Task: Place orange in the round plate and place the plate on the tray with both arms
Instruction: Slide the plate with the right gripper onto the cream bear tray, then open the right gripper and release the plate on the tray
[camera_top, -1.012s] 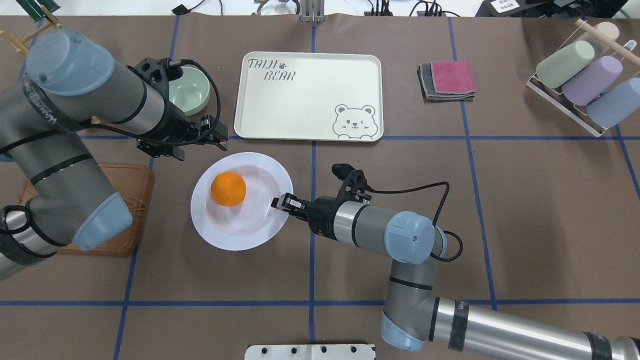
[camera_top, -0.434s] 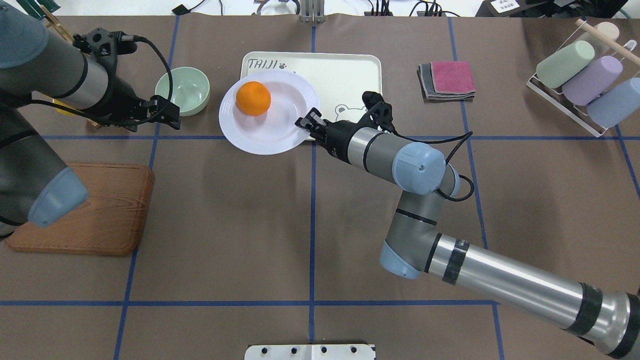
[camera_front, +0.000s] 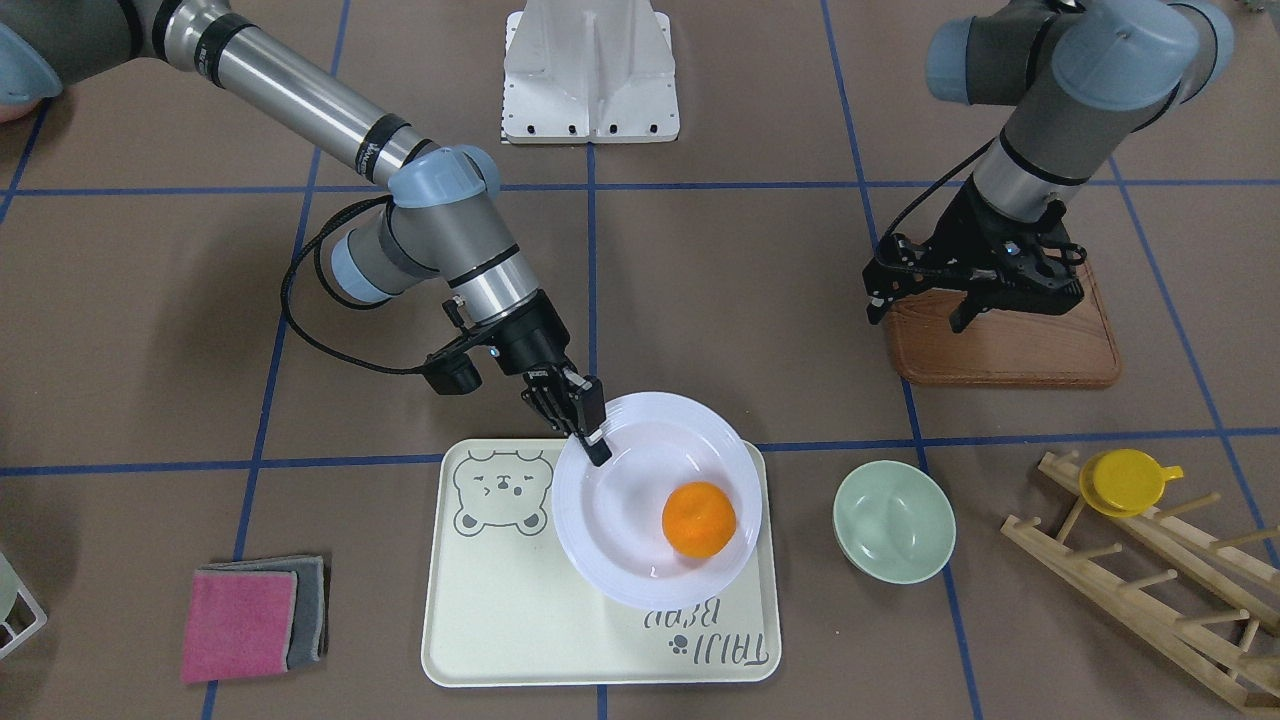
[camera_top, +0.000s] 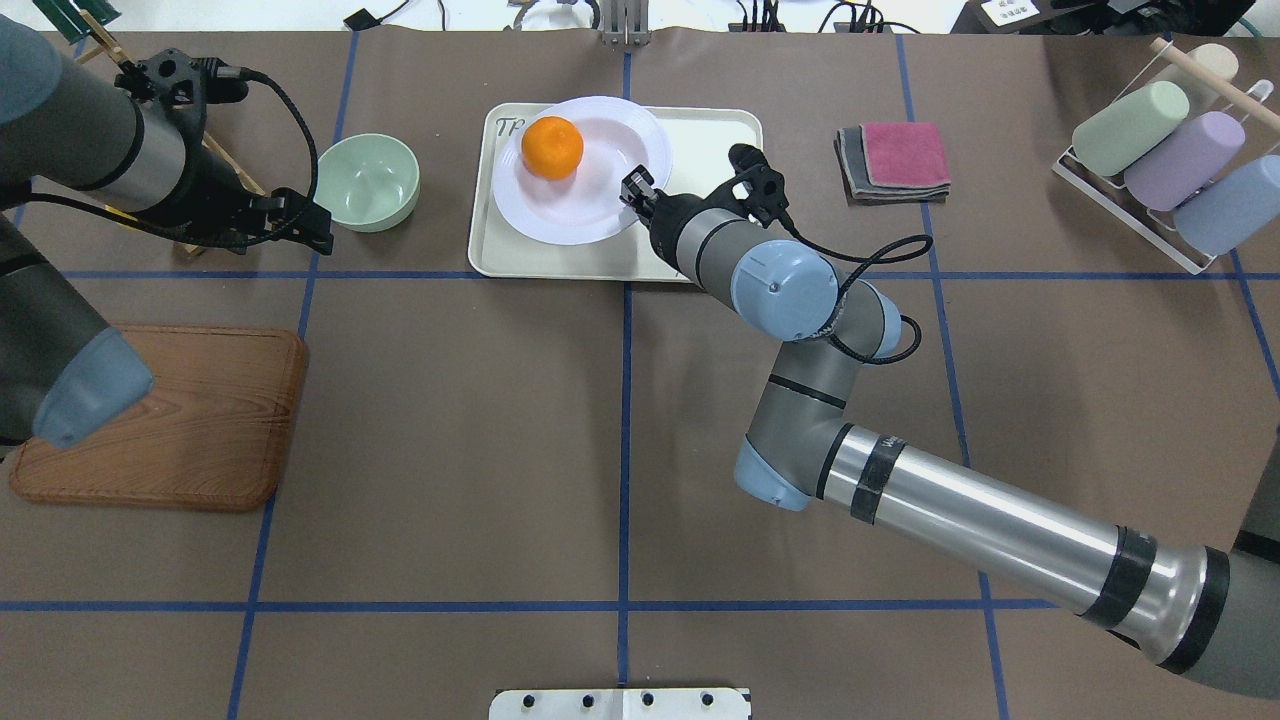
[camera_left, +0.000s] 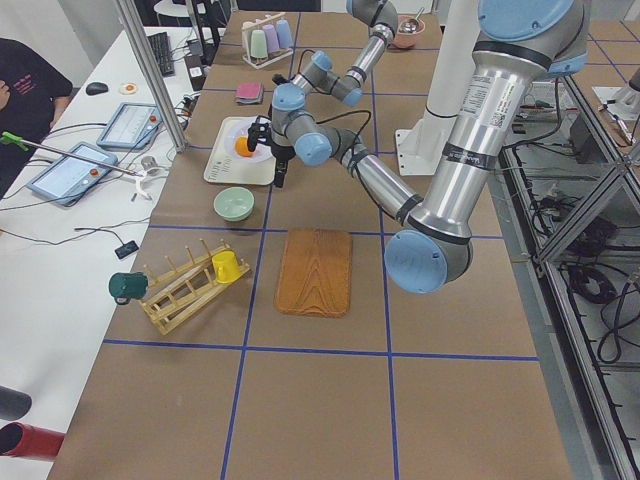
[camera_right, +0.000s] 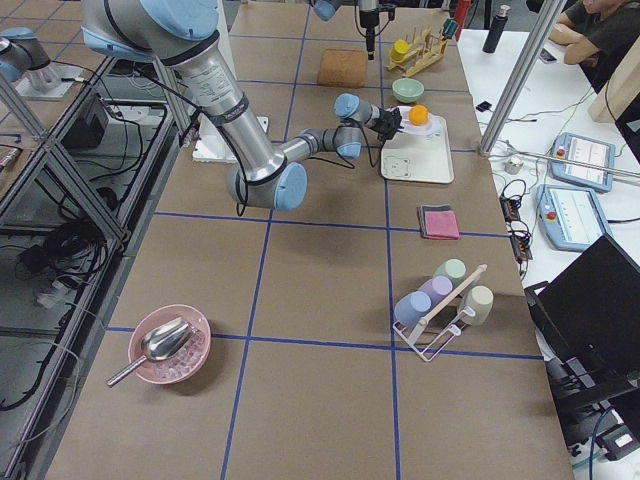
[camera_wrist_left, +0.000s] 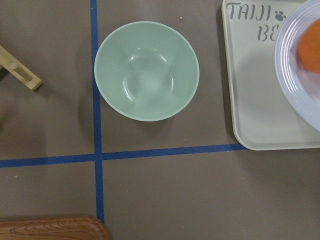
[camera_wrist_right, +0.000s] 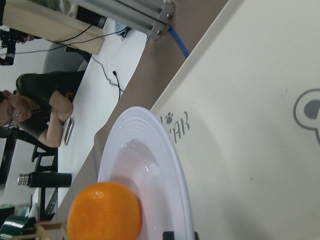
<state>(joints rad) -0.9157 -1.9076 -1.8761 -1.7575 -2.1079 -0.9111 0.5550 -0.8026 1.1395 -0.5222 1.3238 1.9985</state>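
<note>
Glossy white plate (camera_top: 600, 205), orange (camera_top: 552, 148) inside, sits over the tray (camera_top: 715, 135) corner, rim overhanging the far edge. We see right fingers (camera_front: 592, 420) clamping the rim and left fingers (camera_top: 320, 242) spread, empty, beside the bowl (camera_top: 367, 182). The bear side of the tray is open.

Orange (camera_top: 551, 148) sits off-centre in glossy white round plate (camera_top: 612, 196); my R gripper (camera_front: 596, 445) pinches its rim, over L part of cream bear tray (camera_top: 705, 132).

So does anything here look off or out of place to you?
Nothing spilled or broken. One oddity: the small orange fruit sits well off-centre in the glossy white round plate, on the side away from the right gripper, which alone pinches the plate's rim over the cream bear-print tray.
</note>
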